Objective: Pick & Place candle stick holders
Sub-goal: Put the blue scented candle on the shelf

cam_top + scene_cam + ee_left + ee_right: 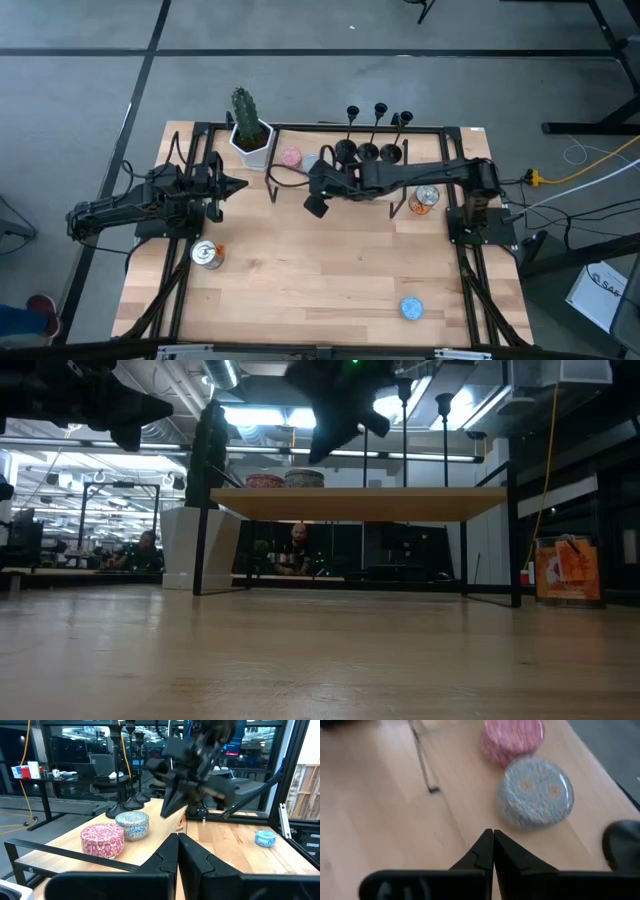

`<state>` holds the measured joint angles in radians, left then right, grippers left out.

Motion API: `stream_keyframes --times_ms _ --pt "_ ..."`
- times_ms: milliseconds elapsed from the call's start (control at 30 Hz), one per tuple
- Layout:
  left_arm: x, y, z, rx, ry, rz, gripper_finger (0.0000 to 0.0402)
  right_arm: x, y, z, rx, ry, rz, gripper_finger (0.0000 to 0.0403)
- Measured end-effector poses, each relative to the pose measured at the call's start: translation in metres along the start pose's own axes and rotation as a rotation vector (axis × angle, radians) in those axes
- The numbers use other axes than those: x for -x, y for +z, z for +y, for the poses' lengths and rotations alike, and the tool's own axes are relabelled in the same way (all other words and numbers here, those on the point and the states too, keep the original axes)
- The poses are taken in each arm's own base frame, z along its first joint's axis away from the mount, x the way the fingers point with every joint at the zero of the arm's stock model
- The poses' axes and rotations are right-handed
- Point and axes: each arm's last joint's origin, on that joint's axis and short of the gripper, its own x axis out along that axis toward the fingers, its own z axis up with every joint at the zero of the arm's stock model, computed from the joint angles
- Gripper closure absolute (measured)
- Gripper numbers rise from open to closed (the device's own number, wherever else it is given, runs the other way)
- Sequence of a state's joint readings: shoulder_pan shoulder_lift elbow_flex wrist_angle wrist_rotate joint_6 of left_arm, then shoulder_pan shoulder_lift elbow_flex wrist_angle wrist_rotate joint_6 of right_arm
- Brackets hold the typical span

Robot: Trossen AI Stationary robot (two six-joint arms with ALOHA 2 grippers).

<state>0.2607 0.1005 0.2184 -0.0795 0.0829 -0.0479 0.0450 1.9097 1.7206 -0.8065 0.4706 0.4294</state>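
Observation:
Three black candle stick holders (368,150) stand upright on their round bases in a row on the raised wooden shelf (350,505) at the table's far edge. They also show in the left wrist view (125,770). My right gripper (322,178) hangs in the air just left of them, slanting down, shut with nothing in it (493,837). It is above the shelf, near a grey tin (535,792). One holder's dark base (622,845) shows at the edge of the right wrist view. My left gripper (177,842) waits at the table's left, level and shut.
A pink tin (291,157) sits beside the grey tin (132,825) on the shelf. A cactus in a white pot (250,130) stands at the far left. Metal cans stand at the near left (207,254) and at the right (425,197). A blue tin (411,308) lies near the front edge.

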Motion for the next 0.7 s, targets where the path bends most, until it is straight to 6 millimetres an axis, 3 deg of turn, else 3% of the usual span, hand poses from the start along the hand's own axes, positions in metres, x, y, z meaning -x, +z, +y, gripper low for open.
stream_keyframes --times_ms 167,700 --pt "0.000 0.000 0.000 0.000 0.000 0.000 0.0396 -0.018 -0.004 0.002 0.012 -0.029 0.031 0.0390" --pt "0.000 0.000 0.000 0.000 0.000 0.000 0.0396 -0.039 0.009 -0.018 -0.064 -0.121 -0.031 0.0390"
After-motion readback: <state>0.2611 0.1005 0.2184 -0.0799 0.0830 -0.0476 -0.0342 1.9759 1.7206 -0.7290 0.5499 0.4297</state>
